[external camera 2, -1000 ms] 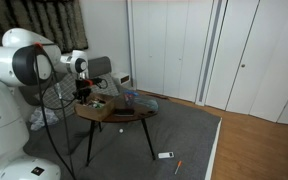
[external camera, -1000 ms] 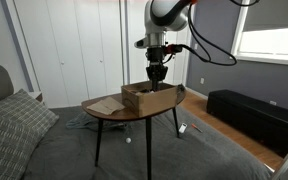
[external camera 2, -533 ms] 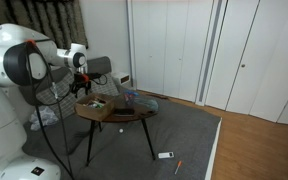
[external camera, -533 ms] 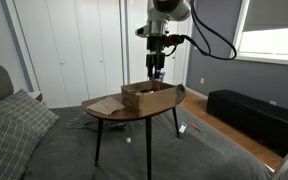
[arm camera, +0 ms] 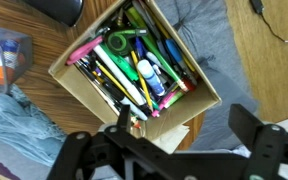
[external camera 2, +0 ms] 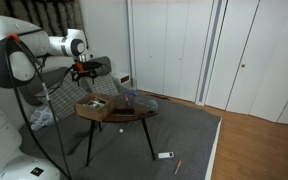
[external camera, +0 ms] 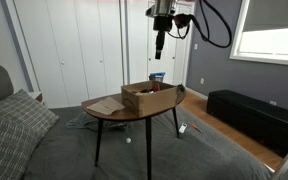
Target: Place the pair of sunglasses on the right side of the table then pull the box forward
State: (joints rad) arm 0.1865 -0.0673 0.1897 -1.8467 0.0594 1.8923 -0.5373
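Observation:
The box (arm camera: pixel 134 62), an open brown cardboard carton, is packed with pens and markers. It stands on the dark wooden table (external camera: pixel 134 113) in both exterior views, and it lies straight below the camera in the wrist view. My gripper (external camera: pixel 159 52) hangs high above the box (external camera: pixel 149 97), well clear of it. Its jaws stand wide apart with nothing between them in the wrist view, where the gripper (arm camera: pixel 184 112) frames the box's near corner. I cannot make out the pair of sunglasses in any view.
A flat tan sheet (external camera: pixel 105 104) lies on the table beside the box. A clear plastic item (arm camera: pixel 4 55) with blue and orange parts sits near the box. Grey carpet (arm camera: pixel 199 25) and wood floor (arm camera: pixel 274 60) lie beyond the table edge. A couch (external camera: pixel 9 125) and a dark bench (external camera: pixel 249 112) flank the table.
The gripper has risen from inside the box to high above it, and its jaws have opened wide. The box and table have not moved.

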